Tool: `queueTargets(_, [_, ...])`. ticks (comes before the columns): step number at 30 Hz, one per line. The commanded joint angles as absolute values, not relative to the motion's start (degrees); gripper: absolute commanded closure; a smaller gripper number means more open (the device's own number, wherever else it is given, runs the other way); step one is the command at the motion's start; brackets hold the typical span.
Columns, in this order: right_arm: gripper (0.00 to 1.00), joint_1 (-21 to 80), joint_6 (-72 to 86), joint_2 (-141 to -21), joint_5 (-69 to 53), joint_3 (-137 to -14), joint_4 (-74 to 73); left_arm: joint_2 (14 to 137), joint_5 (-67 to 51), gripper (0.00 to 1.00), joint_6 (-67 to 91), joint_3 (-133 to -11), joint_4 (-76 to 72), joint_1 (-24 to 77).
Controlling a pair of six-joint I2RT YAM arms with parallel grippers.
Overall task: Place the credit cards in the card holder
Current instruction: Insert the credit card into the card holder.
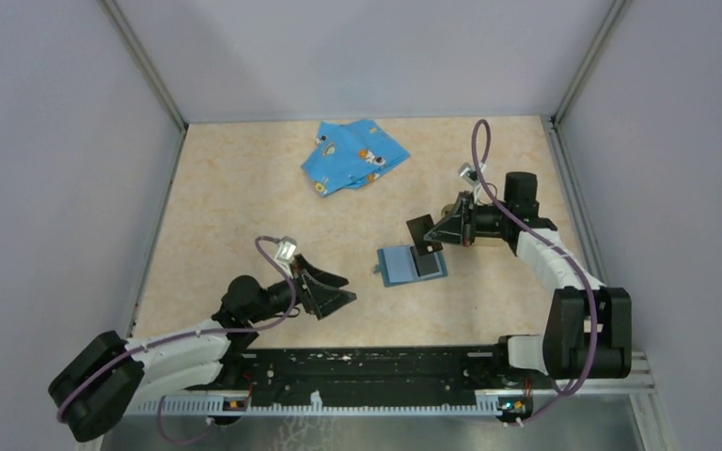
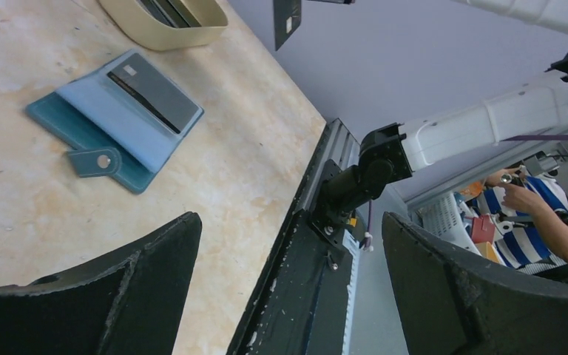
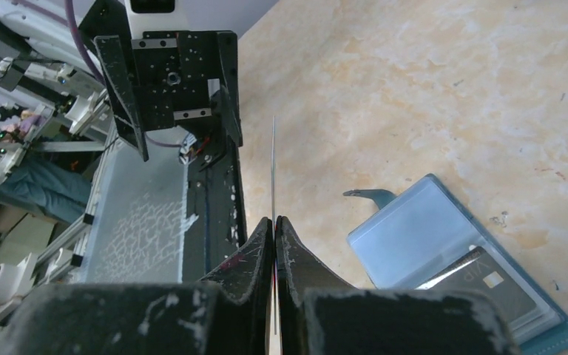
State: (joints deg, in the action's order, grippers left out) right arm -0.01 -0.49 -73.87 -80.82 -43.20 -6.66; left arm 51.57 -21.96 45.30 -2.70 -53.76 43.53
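While cloth lies apart, tray seemingly near holder

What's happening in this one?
The right gripper is shut on a black credit card, holding it in the air close to the open card holder on the table. A second card already sits on the holder's right half. The left gripper hangs open nearby, holding nothing.

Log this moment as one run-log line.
left gripper: open, empty | right gripper: shut on black credit card, lifted | card holder: lying open, second card inside
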Motion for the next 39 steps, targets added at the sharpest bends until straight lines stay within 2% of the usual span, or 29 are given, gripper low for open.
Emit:
queueTargets(1, [1.0,2.8,-3.2,-74.4,-82.9,-44.9,-4.6,56.7,-16.5,0.03,44.4,-2.0,-65.9,48.1])
queueTargets(26, [1.0,8.0,-5.4,-74.5,-81.9,-43.1,-3.7,79.2,-11.3,0.06,42.3,-7.0,-84.3,57.4])
queueTargets(39, [1.0,10.2,-6.7,-75.0,-81.5,-42.6,-4.0,86.6,-9.8,0.08,40.7,-9.3,-89.0,60.1])
